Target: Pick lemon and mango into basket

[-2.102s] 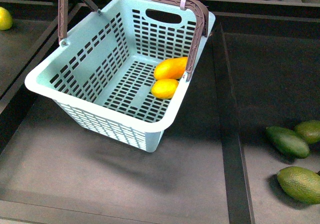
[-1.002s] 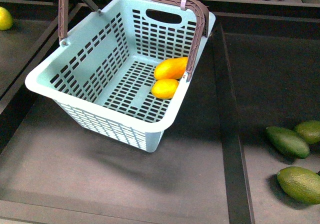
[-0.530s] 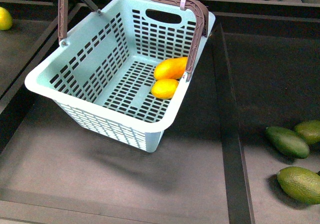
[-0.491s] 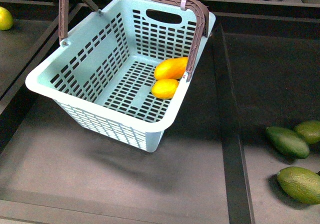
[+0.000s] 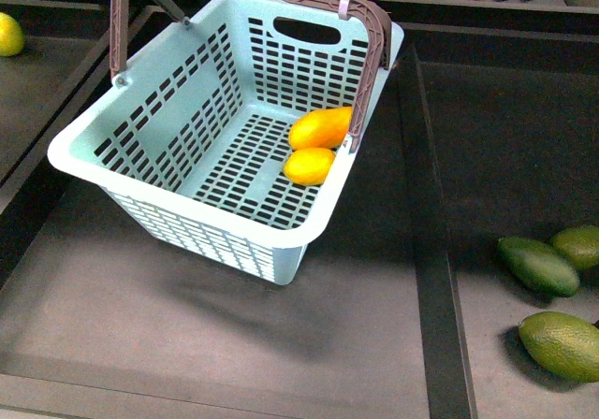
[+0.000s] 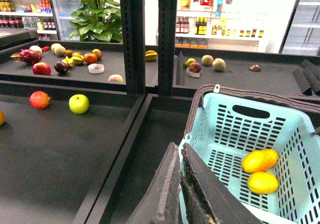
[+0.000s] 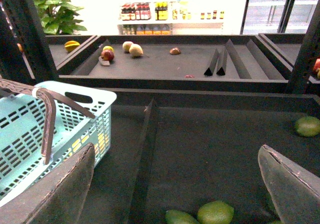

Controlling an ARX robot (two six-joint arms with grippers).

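Right tool point(image 7: 175, 189) gapes wide; left tool point(image 6: 180, 184) pressed together.

Left gripper point(image 6: 181, 184): two long, flat, blade-like fingers, matte black to dark grey, tapering to narrow tips. Inner faces look lined with a dull rubbery pad; edges slightly worn and lighter grey. A thin seam runs along one finger point(image 6: 210, 194).

Right gripper point(image 7: 175, 184): two broad fingers, dark grey, with a coarse, felt-like or rubbery texture on the faces. One finger point(image 7: 287, 184) shows a pale thin line along its upper edge; the other point(image 7: 55, 194) has a rounded corner. No cables, screws or markings visible in either wrist view. Front view shows neither arm.
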